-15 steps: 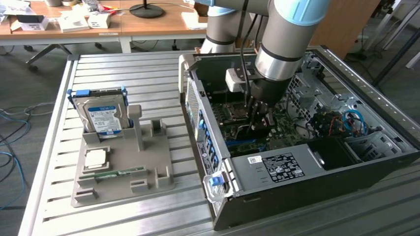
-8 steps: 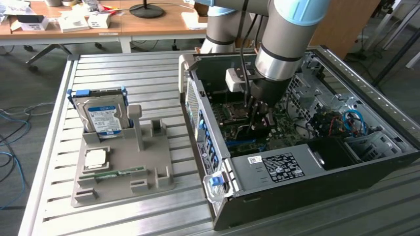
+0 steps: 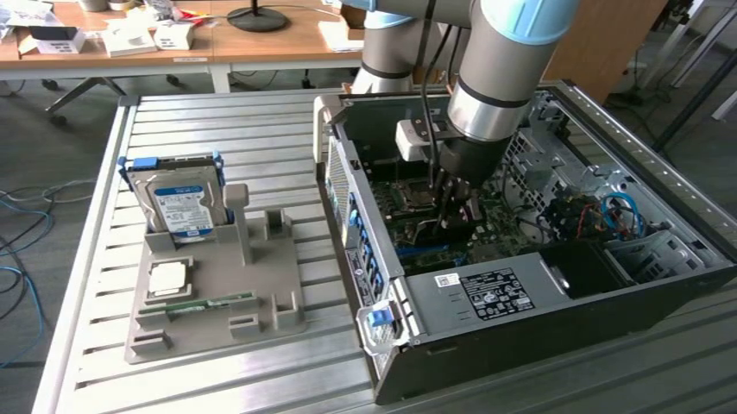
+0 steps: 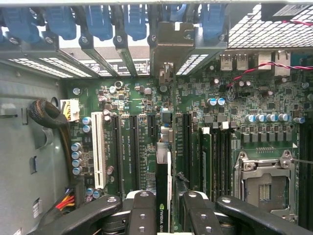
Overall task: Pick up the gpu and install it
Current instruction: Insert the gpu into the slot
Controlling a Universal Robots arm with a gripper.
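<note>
— While the hard drive (image 3: 179, 207) stands in its holder towards the tabletop's (image 3: 207, 121) left edge in the exterior view, where's the gpu (image 4: 163, 191)?

— Gripped on edge in the pincer (image 4: 164, 208), jaws half closed on its faces, inside the computer case (image 3: 645, 289) at the right.

— Its long axis?

— Parallel to the motherboard's (image 4: 234, 105) slots (image 4: 124, 152), bracket (image 4: 172, 46) at the rear openings; it looks to sit right over one slot

The gpu (image 4: 164, 191) is seen edge-on, its lower end hidden between gripper (image 4: 164, 215) fingers
</note>
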